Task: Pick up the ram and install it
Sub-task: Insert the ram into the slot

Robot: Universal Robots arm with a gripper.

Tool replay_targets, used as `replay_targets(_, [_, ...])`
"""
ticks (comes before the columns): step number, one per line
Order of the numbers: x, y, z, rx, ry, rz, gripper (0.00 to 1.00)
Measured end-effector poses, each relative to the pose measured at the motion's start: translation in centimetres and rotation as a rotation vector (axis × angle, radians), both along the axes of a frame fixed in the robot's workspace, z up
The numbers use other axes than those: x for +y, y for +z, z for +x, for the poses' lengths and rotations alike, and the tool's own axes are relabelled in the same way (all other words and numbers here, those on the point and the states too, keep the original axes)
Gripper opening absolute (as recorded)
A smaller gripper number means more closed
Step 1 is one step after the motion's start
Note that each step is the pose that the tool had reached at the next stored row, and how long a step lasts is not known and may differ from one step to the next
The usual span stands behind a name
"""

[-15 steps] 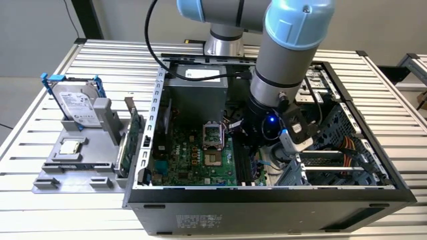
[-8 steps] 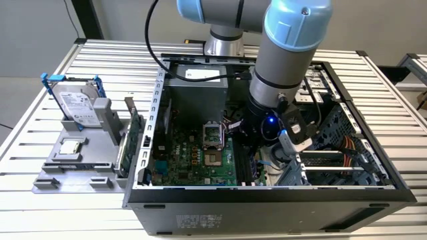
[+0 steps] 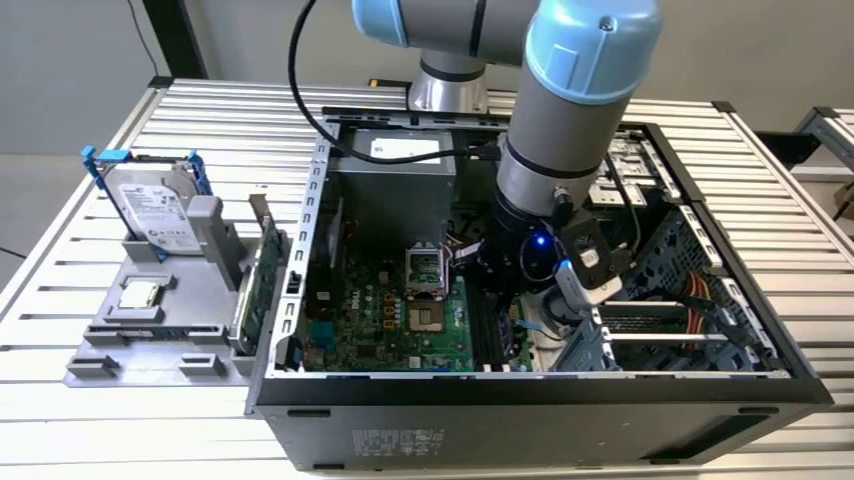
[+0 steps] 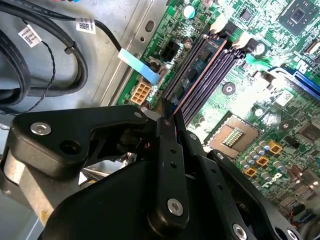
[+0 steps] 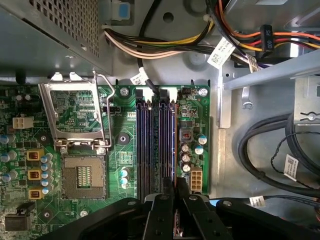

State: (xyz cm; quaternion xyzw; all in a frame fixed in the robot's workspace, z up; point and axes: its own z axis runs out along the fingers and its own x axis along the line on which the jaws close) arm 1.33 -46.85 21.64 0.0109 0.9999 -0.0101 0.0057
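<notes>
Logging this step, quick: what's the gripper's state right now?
Gripper: shut on the ram, which stands in a motherboard slot.

One open computer case (image 3: 534,385) sits on the worktop (image 3: 80,420) — one arm (image 3: 574,110) reaches into it. One hard drive (image 3: 150,212) stands on one grey rack (image 3: 147,345). On the board — four memory slots (image 5: 156,145), one processor socket (image 5: 82,177).

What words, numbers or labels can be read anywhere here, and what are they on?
No text is legible.
Hard drive label: too small to read.
Power supply sticker: too small.
Case front print: blurred.
Cable tags: square codes, print too small.
Edge of the ram, held in the claw: no print shows.
</notes>
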Motion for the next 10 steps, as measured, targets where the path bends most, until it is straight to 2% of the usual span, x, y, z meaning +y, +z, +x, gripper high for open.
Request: replay_targets(10, [0.05,-0.40,-0.01,0.0001,0.000,-0.0005,0.00])
